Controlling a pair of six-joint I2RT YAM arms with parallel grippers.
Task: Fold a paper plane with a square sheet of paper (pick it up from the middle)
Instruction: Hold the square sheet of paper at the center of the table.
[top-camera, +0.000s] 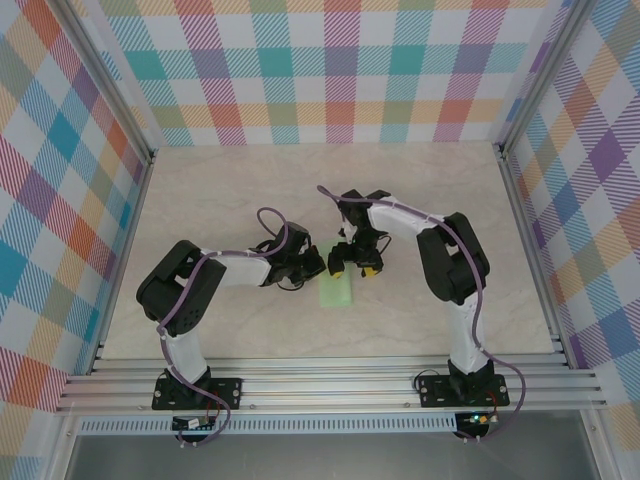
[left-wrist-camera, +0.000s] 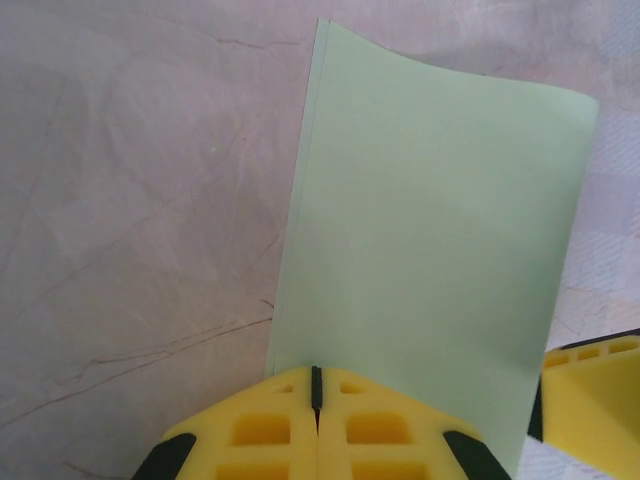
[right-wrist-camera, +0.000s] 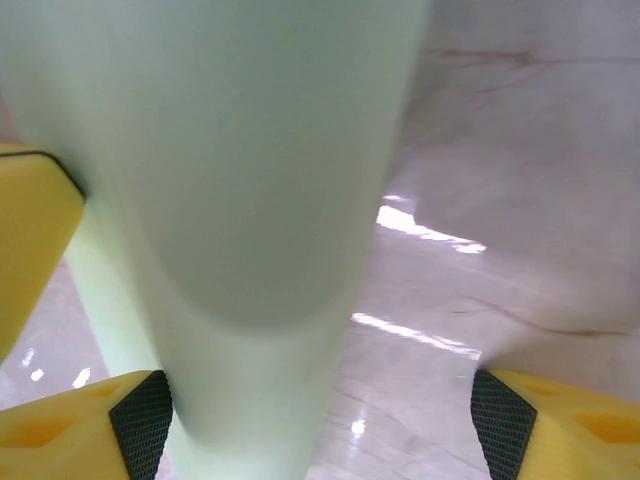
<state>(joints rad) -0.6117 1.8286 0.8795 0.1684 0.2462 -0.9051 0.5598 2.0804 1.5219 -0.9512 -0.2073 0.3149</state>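
The square sheet of paper (top-camera: 337, 292) is pale green and lies doubled over on the marble table between both arms. In the left wrist view the paper (left-wrist-camera: 430, 220) shows two stacked edges on its left and bulges up on its right. My left gripper (left-wrist-camera: 316, 385) is shut, its closed tips set on the sheet's left edge; whether paper is pinched between them is hidden. It sits just left of the sheet (top-camera: 324, 268). My right gripper (right-wrist-camera: 320, 440) is open around the rounded, uncreased bend of the paper (right-wrist-camera: 240, 200), which stands close to its left finger (right-wrist-camera: 140, 430). From above, the right gripper (top-camera: 353, 270) hovers over the sheet's far end.
The marble tabletop (top-camera: 230, 200) stretches to checked walls on three sides, with aluminium rails (top-camera: 330, 385) along the near edge. A yellow finger of the right gripper (left-wrist-camera: 590, 400) shows at the sheet's right side, and a left-gripper finger (right-wrist-camera: 30, 250) sits close beside the bend.
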